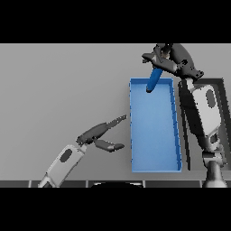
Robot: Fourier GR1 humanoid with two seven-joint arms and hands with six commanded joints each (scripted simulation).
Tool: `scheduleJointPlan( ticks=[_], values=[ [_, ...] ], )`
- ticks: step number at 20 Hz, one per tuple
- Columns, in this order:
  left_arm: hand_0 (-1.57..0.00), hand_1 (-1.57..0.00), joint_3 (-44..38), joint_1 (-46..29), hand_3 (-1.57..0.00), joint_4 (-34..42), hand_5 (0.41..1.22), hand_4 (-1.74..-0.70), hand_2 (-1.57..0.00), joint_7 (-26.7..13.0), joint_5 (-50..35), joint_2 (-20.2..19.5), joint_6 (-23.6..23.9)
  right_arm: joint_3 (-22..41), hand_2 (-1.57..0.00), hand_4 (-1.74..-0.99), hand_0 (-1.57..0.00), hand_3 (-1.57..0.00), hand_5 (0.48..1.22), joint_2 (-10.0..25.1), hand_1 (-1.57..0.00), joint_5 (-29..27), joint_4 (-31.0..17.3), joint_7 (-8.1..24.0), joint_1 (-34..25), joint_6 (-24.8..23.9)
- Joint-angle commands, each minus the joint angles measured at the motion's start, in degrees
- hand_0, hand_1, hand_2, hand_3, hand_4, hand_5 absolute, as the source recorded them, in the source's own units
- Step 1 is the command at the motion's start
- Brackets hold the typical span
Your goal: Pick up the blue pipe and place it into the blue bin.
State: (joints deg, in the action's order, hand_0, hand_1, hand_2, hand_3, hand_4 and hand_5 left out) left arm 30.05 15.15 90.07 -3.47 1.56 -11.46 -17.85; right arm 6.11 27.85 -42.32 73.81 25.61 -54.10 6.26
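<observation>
The blue pipe (154, 79) hangs tilted over the far end of the blue bin (134, 135), its lower end just above the bin's floor. My right hand (168, 59) is beyond the bin's far rim, with its fingers curled round the pipe's upper end. My left hand (100, 135) rests over the table to the left of the bin, fingers straight and pointing toward the bin's left wall, thumb spread below them, holding nothing.
A dark tray (223, 113) lies right of the bin, partly hidden by my right arm. The long bin runs from the table's middle toward the near edge.
</observation>
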Motion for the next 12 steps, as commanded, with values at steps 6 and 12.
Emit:
scheduleJointPlan(
  ticks=[6,12],
  values=[
    [0.00,0.00,-0.37,0.10,0.00,-1.08,0.466,-0.89,0.00,-0.22,-0.35,-0.06,-0.38,0.92,-1.57,-1.741,-1.57,-1.57,1.120,-1.06,-1.57,3.38,1.33,7.36,11.75,-3.95],
    [0.00,0.00,-0.09,-0.27,0.00,-1.42,0.460,-0.88,0.00,-0.05,0.09,0.39,0.11,8.81,-1.57,-1.591,-1.57,-1.57,1.114,1.19,-1.57,3.39,0.61,9.34,19.26,-5.05]
  ],
)
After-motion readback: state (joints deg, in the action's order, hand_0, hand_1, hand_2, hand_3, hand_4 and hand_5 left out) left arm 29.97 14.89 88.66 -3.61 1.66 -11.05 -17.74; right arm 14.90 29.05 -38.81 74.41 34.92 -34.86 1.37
